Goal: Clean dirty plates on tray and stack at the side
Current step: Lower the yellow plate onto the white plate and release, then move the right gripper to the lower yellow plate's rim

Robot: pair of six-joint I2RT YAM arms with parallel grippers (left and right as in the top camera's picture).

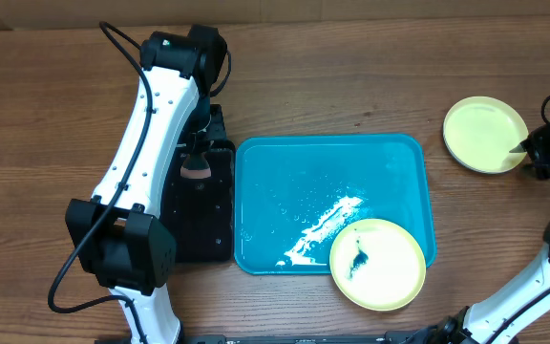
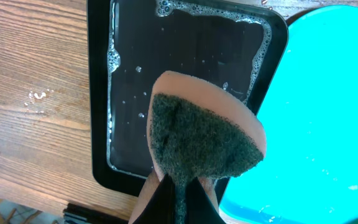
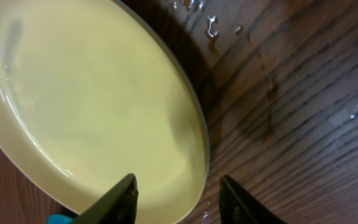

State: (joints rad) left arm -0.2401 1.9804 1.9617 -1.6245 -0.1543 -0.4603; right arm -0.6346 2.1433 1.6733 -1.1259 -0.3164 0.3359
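Observation:
A pale yellow-green plate (image 1: 377,264) with a dark smear at its centre rests on the front right corner of the turquoise tray (image 1: 285,182), overhanging its rim. Another pale yellow plate (image 1: 485,134), clean and wet-looking, lies on the table to the right of the tray. In the right wrist view, my right gripper (image 3: 179,199) stands open astride this plate's (image 3: 86,99) rim, one finger over the plate and one over the wood. My left gripper (image 2: 180,199) is shut on a sponge (image 2: 204,134) with a dark green scouring face. It hangs above the black tray.
A black tray (image 1: 213,239) with soapy water (image 2: 185,37) lies against the turquoise tray's left side, under the left arm (image 1: 151,124). White glare shines off the wet turquoise tray (image 2: 328,112). Water drops (image 3: 213,26) dot the wood beyond the clean plate.

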